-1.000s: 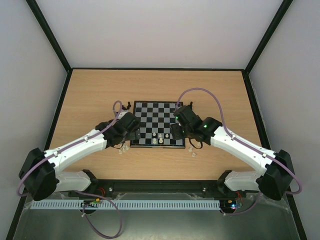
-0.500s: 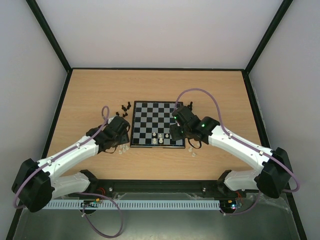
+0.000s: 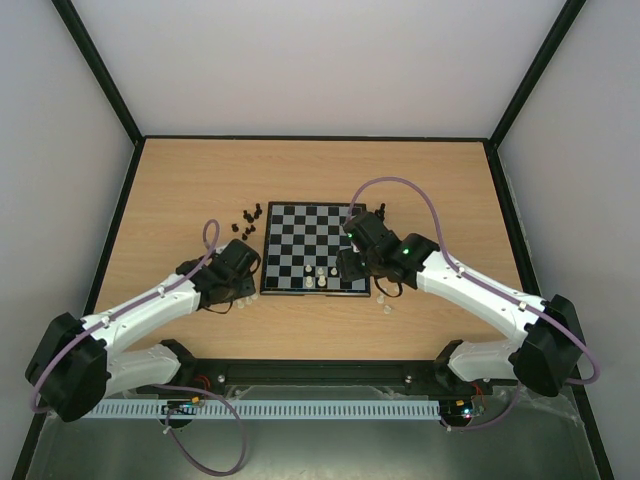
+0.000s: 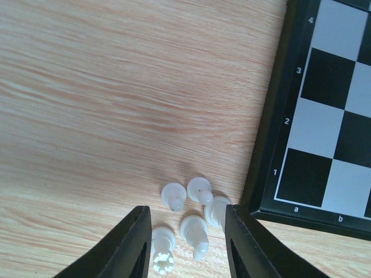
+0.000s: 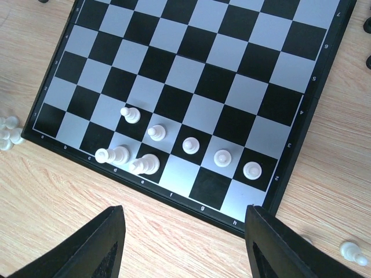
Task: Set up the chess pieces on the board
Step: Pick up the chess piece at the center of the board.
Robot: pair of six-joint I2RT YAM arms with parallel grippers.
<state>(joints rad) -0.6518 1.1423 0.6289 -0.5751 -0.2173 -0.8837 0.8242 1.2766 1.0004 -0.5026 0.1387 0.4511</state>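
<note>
Left fingers (image 4: 126,250) partly open and closing, empty, straddling five loose pale pieces (image 4: 195,231) on counter (image 4: 87,87) just off near-left corner of board (image 4: 324,116); only left wrist view shows them clearly. Black pieces (image 3: 250,215) off far-left corner, clear in top view. Right wrist view: seven placed pale pieces (image 5: 191,145) on near ranks; right fingers (image 5: 98,243) wide apart, empty

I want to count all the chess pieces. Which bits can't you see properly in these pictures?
- Black pieces: too small in the top view to name; the right wrist view's edges cut them off.
- Board: the right gripper covers part of its right side in the top view; the left wrist view shows one corner only.
- White pieces beside the board: left gripper partly hides them in the top view.
</note>
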